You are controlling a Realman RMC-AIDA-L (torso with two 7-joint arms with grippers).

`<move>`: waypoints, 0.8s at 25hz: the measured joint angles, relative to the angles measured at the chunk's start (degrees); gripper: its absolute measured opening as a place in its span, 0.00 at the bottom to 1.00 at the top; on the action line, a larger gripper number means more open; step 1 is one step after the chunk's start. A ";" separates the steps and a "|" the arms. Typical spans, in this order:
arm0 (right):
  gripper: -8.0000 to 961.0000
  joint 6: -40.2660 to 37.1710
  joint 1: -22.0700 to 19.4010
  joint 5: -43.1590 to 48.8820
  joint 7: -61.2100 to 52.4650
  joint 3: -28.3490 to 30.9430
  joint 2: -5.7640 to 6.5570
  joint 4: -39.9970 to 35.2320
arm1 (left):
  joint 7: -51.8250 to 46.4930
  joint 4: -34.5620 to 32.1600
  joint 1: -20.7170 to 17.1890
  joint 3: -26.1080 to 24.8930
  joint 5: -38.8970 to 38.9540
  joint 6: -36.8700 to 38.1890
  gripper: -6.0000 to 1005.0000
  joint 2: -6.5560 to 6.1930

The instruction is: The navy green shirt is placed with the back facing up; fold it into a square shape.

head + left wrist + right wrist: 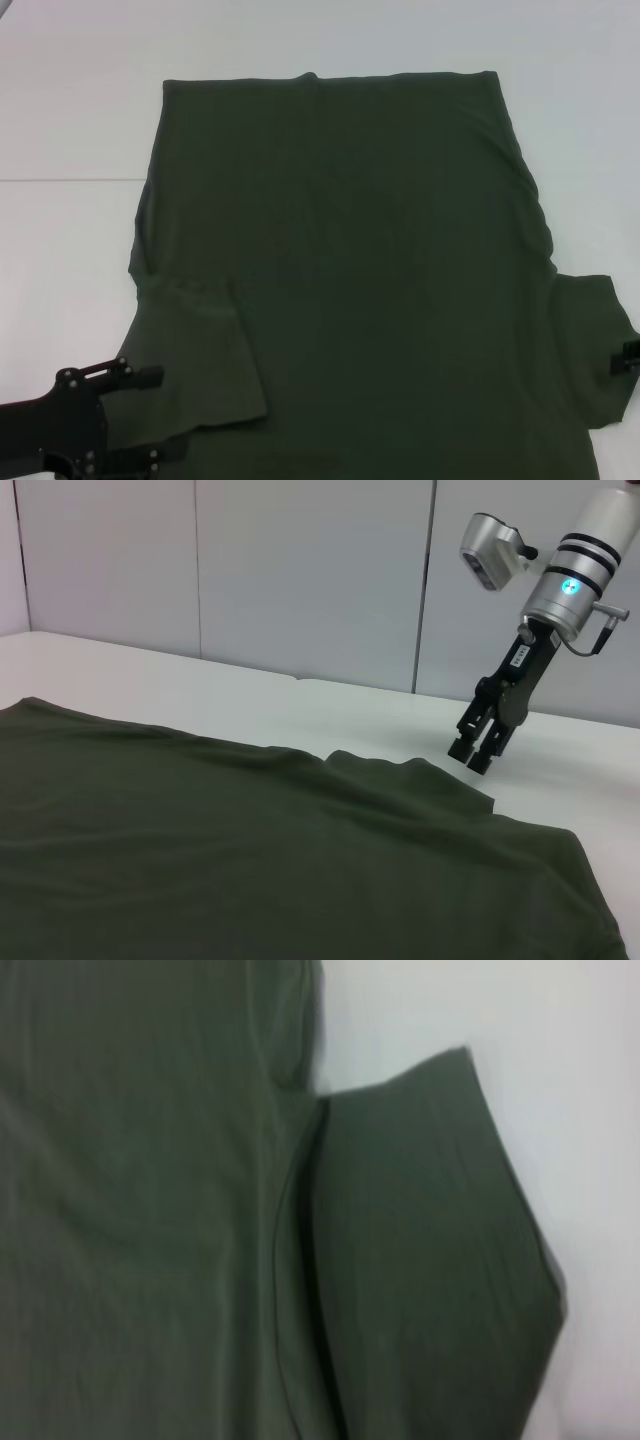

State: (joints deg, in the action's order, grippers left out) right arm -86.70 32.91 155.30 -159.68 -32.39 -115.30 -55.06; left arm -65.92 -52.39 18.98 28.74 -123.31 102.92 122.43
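i've folded the left sleeve [205,350] in on the navy green shirt [370,250], left gripper [150,415] released beside it, right gripper [482,752] near the right sleeve [595,340], clench unclear.

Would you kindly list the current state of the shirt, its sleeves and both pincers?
Dark olive-green soft fabric T-shirt: spread flat on the white table, body unfolded.
Left sleeve: folded inward onto the body.
Right sleeve: spread outward on the table.
Left pincer: open, at the folded sleeve's edge.
Right pincer: fingers close together, just above the table beside the right sleeve, holding nothing.
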 joint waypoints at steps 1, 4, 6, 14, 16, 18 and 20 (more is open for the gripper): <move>0.80 0.32 0.01 -0.06 0.01 0.06 -0.03 0.01 | 0.01 0.00 -0.02 0.00 0.00 0.00 0.84 0.00; 0.80 1.14 0.05 -0.13 0.11 0.31 -0.29 0.38 | 0.01 0.03 -0.07 0.00 0.00 0.00 0.84 0.00; 0.80 1.72 0.09 -0.42 0.22 0.35 -0.37 1.07 | 0.01 0.08 -0.12 0.00 0.00 -0.01 0.84 0.00; 0.80 3.87 0.17 -1.63 0.25 0.47 -0.38 3.41 | -0.21 0.37 -0.12 -0.15 0.00 0.00 0.84 0.00; 0.80 4.20 0.14 -1.81 0.36 0.40 -0.38 3.72 | -0.22 0.37 -0.13 -0.13 0.00 0.00 0.84 0.00; 0.80 4.73 0.14 -1.84 0.39 0.20 -0.43 4.03 | -0.24 0.37 -0.14 -0.10 0.00 0.00 0.84 0.00; 0.80 5.30 0.15 -1.84 0.42 0.05 -0.48 4.40 | -0.26 0.37 -0.13 -0.08 0.00 0.01 0.84 0.00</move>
State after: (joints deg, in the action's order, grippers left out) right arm -81.40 33.05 153.45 -159.26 -32.34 -115.78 -50.67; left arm -66.18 -52.02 18.85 28.66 -123.31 102.92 122.43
